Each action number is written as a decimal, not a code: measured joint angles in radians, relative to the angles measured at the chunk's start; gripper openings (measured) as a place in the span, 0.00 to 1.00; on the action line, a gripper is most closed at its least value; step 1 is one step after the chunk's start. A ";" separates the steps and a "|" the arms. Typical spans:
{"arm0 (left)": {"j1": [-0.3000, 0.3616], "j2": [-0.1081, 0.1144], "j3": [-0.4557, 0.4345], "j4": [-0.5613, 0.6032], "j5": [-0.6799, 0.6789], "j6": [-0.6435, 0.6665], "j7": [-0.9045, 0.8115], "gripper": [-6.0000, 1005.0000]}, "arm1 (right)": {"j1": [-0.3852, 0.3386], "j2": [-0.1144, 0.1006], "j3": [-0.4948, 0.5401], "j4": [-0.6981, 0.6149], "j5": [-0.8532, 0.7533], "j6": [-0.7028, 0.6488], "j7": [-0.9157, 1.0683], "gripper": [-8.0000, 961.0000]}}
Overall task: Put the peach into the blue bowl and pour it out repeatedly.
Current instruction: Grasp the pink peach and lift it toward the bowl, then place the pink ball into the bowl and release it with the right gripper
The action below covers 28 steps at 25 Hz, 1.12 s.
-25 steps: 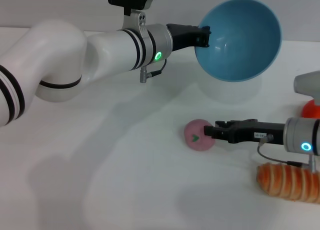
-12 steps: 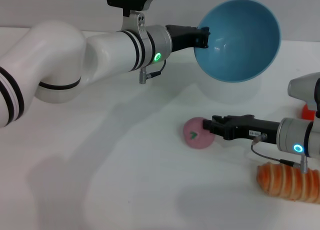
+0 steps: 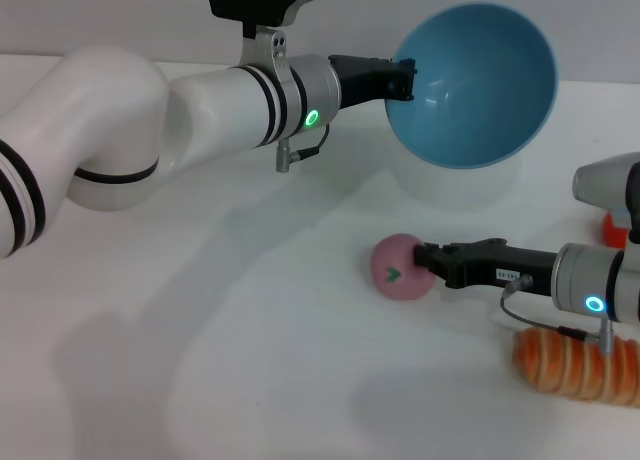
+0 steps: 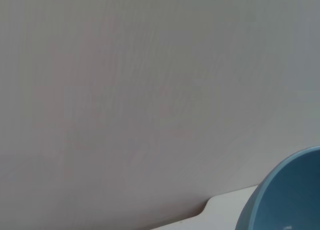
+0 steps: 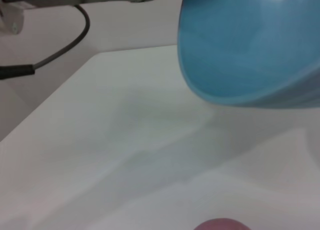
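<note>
Head view: left hand [image 3: 408, 80] clamps the bowl [image 3: 472, 85] aloft, tipped; right hand [image 3: 428, 260] reaches the peach [image 3: 400, 268] on the tabletop [image 3: 250, 360] below the bowl, its grip unclear. Centre before squeezing. Left wrist: bowl [image 4: 285, 195] edge. Right wrist: peach [image 5: 220, 224] beneath bowl [image 5: 250, 45].

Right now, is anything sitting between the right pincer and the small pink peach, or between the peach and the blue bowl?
Nothing visible. The right pincer is already at the small dull-pink toy peach on the white table. The light blue plastic bowl, held tilted above by the left pincer, has only open space below.
</note>
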 joint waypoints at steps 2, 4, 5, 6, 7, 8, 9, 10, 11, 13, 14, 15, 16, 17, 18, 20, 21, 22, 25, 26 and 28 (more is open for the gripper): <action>0.001 0.000 0.000 0.000 0.000 0.000 0.000 0.00 | -0.002 0.000 0.005 -0.003 0.002 -0.004 -0.001 0.11; 0.001 0.000 0.000 0.000 0.000 0.001 0.000 0.00 | -0.002 0.000 0.005 -0.004 0.003 -0.010 -0.001 0.04; 0.002 0.000 0.000 0.000 0.000 0.001 0.001 0.00 | -0.002 -0.001 0.003 -0.005 0.003 -0.019 -0.001 0.04; 0.002 0.000 0.000 0.000 0.001 0.001 0.003 0.00 | -0.002 -0.001 0.001 -0.007 0.003 -0.029 -0.001 0.04; 0.002 0.000 0.000 0.000 0.002 0.000 0.004 0.00 | -0.003 -0.002 -0.001 -0.012 0.003 -0.046 -0.001 0.05; 0.001 0.000 0.003 0.000 0.006 -0.003 0.009 0.00 | -0.005 -0.003 -0.001 -0.020 0.002 -0.069 -0.001 0.05; 0.000 0.000 0.005 0.000 0.010 -0.006 0.015 0.00 | -0.009 -0.006 -0.001 -0.027 0.001 -0.090 -0.001 0.05; -0.004 0.002 0.008 0.000 0.023 -0.013 0.031 0.00 | -0.021 -0.009 -0.002 -0.047 -0.001 -0.131 0.002 0.05; -0.008 0.003 0.009 0.000 0.042 -0.019 0.048 0.00 | -0.032 -0.011 -0.002 -0.067 -0.001 -0.164 0.006 0.05; -0.018 0.006 0.006 0.000 0.091 -0.029 0.072 0.00 | -0.077 -0.015 -0.002 -0.152 -0.003 -0.270 0.031 0.05; -0.024 0.007 0.002 0.000 0.124 -0.038 0.078 0.00 | -0.098 -0.016 -0.005 -0.192 -0.005 -0.317 0.043 0.05; -0.028 0.007 0.000 0.000 0.154 -0.048 0.079 0.00 | -0.125 -0.016 -0.009 -0.243 -0.006 -0.369 0.061 0.05; -0.036 0.007 -0.001 -0.005 0.188 -0.063 0.079 0.00 | -0.147 -0.015 -0.015 -0.291 -0.007 -0.422 0.074 0.05; -0.040 0.007 -0.001 -0.009 0.210 -0.073 0.079 0.00 | -0.171 -0.015 -0.020 -0.335 -0.007 -0.471 0.086 0.05; -0.051 0.006 -0.001 -0.022 0.245 -0.084 0.080 0.00 | -0.194 -0.014 -0.020 -0.382 -0.007 -0.516 0.094 0.05; -0.074 0.003 -0.002 -0.056 0.296 -0.090 0.078 0.00 | -0.231 -0.014 -0.015 -0.456 0.001 -0.585 0.110 0.05; -0.089 0.002 -0.001 -0.079 0.316 -0.087 0.075 0.00 | -0.250 -0.014 -0.009 -0.503 0.007 -0.620 0.127 0.05; -0.099 0.002 0.000 -0.095 0.332 -0.083 0.072 0.00 | -0.270 -0.014 -0.001 -0.552 0.012 -0.650 0.148 0.05; -0.118 0.000 0.007 -0.125 0.382 -0.063 0.068 0.00 | -0.314 -0.012 0.044 -0.684 0.015 -0.704 0.198 0.06; -0.119 0.000 0.007 -0.126 0.399 -0.047 0.067 0.00 | -0.322 -0.013 0.072 -0.707 0.015 -0.716 0.206 0.06; -0.120 0.000 0.001 -0.127 0.423 -0.001 0.055 0.00 | -0.328 -0.015 0.137 -0.738 0.015 -0.745 0.218 0.06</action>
